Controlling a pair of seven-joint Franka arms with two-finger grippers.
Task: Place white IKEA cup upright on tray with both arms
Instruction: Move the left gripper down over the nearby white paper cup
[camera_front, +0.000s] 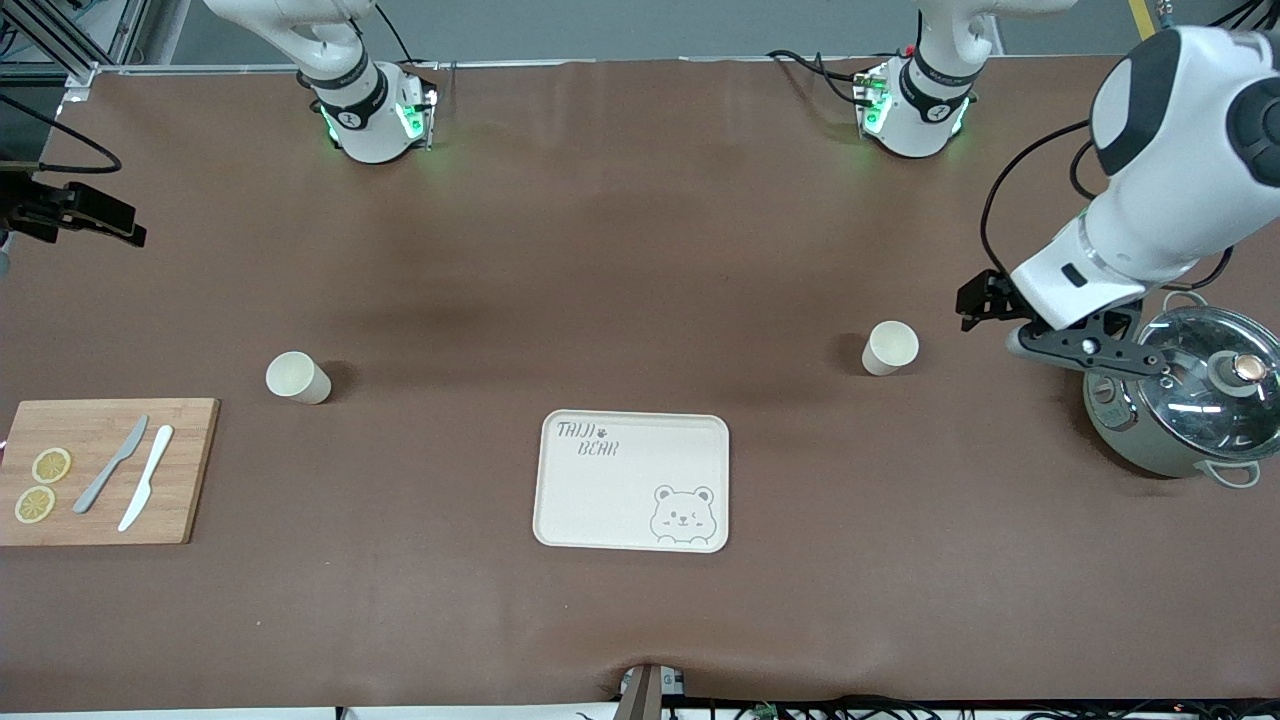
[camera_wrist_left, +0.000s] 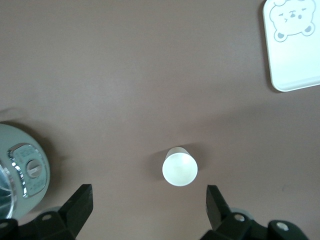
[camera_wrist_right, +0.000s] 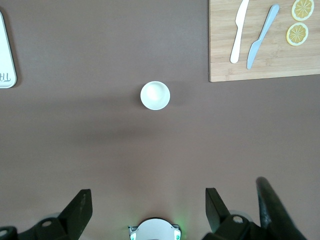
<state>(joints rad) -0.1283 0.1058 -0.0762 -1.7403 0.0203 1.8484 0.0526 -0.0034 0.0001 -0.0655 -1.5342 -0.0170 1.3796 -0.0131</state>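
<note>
Brown counter (camera_front: 640, 250) carries the tray (camera_front: 632, 480) low at frame centre, a cup (camera_front: 889, 347) at middle right beside the spread-jawed left gripper (camera_front: 985, 305), another cup (camera_front: 296, 378) at middle left; right gripper (camera_wrist_right: 148, 212) spread too.

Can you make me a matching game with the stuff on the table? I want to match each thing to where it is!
Things:
1. lemon slices
2. glass lid
3. bear face
4. cup

Places:
A. on the pot
B. on the bare table, below the open left gripper
C. on the wooden cutting board
D. drawn on the tray

Pairs: 1-C, 2-A, 3-D, 4-B
</note>
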